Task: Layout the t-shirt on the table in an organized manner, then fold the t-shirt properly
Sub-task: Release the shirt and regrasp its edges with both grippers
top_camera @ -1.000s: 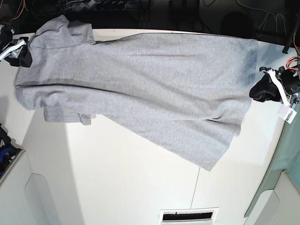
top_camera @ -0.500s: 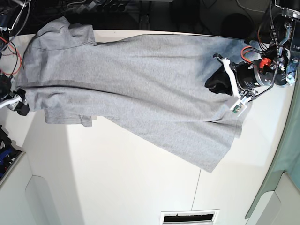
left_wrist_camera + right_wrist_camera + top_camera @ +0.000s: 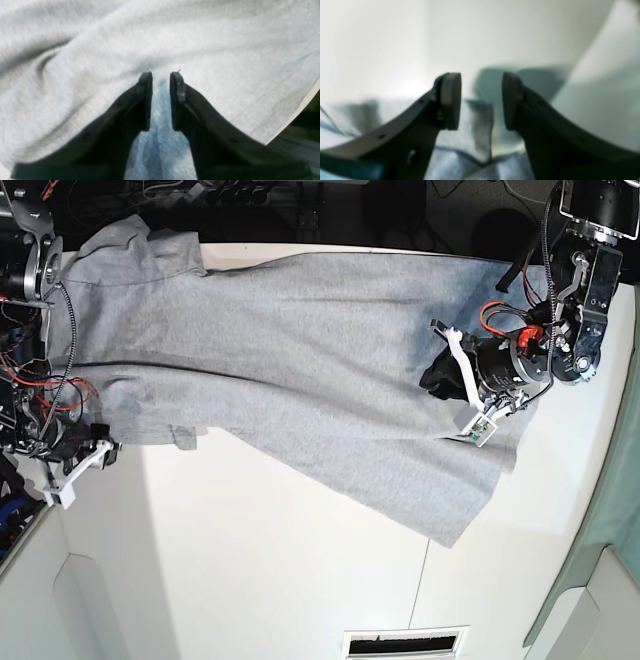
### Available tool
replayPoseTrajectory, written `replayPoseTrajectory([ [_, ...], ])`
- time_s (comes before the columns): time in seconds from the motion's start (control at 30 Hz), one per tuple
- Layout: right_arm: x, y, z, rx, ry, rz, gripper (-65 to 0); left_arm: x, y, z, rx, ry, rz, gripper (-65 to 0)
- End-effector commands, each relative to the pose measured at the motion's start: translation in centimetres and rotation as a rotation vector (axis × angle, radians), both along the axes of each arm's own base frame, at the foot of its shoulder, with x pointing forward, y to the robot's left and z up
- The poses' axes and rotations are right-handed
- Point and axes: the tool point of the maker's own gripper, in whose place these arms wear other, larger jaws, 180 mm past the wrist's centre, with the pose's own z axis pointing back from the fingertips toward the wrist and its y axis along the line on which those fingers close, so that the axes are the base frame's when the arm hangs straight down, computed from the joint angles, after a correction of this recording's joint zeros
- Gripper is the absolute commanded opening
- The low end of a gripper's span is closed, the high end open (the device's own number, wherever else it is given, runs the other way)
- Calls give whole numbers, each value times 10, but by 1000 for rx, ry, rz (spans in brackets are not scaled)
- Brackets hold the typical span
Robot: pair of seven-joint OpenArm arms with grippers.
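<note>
The white table [image 3: 250, 560] under me is smooth and wide, with a thin dark seam [image 3: 418, 580] running to its near edge and a dark clutter of cables beyond the far edge. The t-shirt [image 3: 300, 360] lies spread along that far side, a long stretch of soft heather-grey jersey, mostly flat, its sleeve end bunched at one corner and its hem trailing to a loose point toward the seam. The whole near half of the table is bare white except where the shirt's loose point reaches into it, with room to move there; the shirt's far edge runs just beside the table's rim.

My left hand [image 3: 437, 375] sits over the hem end of the shirt, its black fingers [image 3: 146, 100] narrowly parted with grey cloth showing in the slit between them; in the left wrist view the tips are held clear above the fabric, not pinching it. My right hand [image 3: 481, 100] hovers at the sleeve end, just off the shirt's edge, its fingers standing apart with nothing between them; the view is blurred.
</note>
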Motion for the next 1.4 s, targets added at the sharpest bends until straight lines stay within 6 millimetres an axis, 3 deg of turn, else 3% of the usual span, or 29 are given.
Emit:
replayPoseTrajectory([
  [0.0, 13, -13, 17, -28, -41, 8, -385, 9, 1, 10, -15, -35, 2, -494],
  [0.13, 2, -19, 11, -65, 8, 64, -385, 7, 3, 6, -14, -24, 7, -494],
  [0.3, -1, -44, 26, -5, -11, -3, -386, 6, 4, 4, -12, -18, 8, -494],
  [0.43, -7, -48, 30, 31, 4, 7, -386, 6, 3, 4, -18, -19, 10, -494],
  [0.67, -7, -32, 26, 73, 12, 20, -386, 6, -6, 3, -42, -18, 14, -494],
  [1.1, -6, 21, 9, 153, 26, 89, -391, 4, -6, 1, -41, -11, 16, -494],
  [1.33, -3, 22, 11, 155, 8, 87, -650, 2, -6, 0, -46, -7, 17, -504],
  [1.37, -2, 22, 11, 155, 4, 86, -650, 1, -6, -1, -47, -4, 17, -522],
])
